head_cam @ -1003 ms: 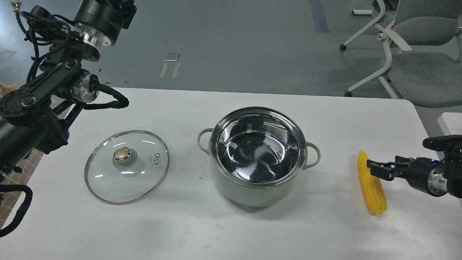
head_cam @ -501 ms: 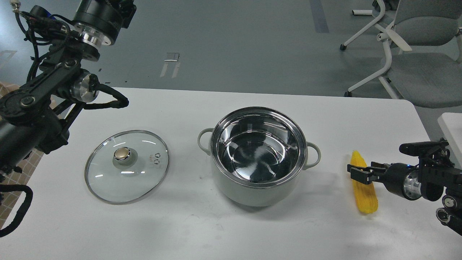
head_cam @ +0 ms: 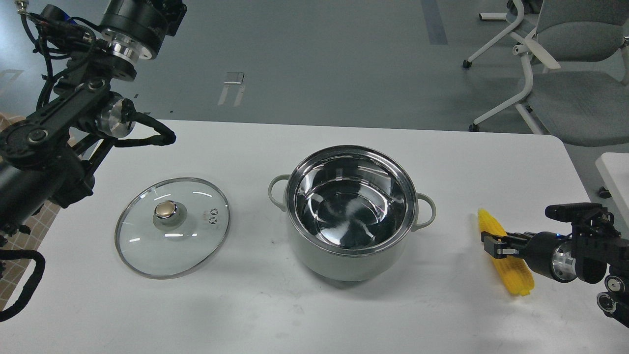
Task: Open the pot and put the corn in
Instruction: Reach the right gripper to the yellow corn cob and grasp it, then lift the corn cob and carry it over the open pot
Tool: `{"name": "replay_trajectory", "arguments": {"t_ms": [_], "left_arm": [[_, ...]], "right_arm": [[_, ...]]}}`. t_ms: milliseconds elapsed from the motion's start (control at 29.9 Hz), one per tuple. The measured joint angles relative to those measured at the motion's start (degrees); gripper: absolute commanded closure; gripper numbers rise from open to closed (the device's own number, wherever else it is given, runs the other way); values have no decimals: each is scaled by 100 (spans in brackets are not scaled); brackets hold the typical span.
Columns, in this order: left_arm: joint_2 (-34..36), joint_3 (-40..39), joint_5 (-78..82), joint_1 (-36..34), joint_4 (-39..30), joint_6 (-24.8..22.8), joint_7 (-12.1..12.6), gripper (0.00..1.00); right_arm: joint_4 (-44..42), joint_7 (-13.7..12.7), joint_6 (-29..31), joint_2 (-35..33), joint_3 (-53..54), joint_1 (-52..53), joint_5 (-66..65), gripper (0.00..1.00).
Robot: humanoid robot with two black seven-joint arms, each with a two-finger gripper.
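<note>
The pale grey-green pot (head_cam: 351, 255) stands open in the middle of the white table, its steel inside empty. The glass lid (head_cam: 172, 227) with a gold knob lies flat on the table to the pot's left. The yellow corn (head_cam: 515, 278) lies on the table to the pot's right, its pointed end away from me. My right gripper (head_cam: 493, 244) comes in from the right and sits over the middle of the corn; its dark fingers are close together and I cannot tell if they grip it. My left arm (head_cam: 59, 123) is raised at the far left, and its gripper is partly out of view.
The table's (head_cam: 304, 314) right edge lies just past the corn. Office chairs (head_cam: 565, 59) stand on the floor behind the table at the back right. A corner of another white surface (head_cam: 614, 169) shows at the right edge.
My right gripper moved left over the corn, then drew slightly back right. The corn shifted with it and turned, its near end swinging right. The left arm, pot and lid stayed still.
</note>
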Motion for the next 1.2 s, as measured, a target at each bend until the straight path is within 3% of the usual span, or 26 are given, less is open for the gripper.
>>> {"name": "replay_trajectory", "arguments": {"t_ms": [301,535,802,1070,1203], "left_arm": [[31,0,0,-1,-14,1,1,3],[24,9,2,-121,-41,-5,35,3],[-12,12,9,-212,-38,-8,44,3],[27,11,9,-257,-38,-7,44,3],[31,10,2,-258,-38,-7,44,3]], "right_arm": [[453,69,-29,-270,1525,52,77,100],[1096,66,85,548,2624,306,314,100],[1281,-113,323,1779,1602,1350,255,100],[1196,-156,329,1888,-164,2175,16,100],[1073,-159,329,1883,-541,2332,-336,100]]}}
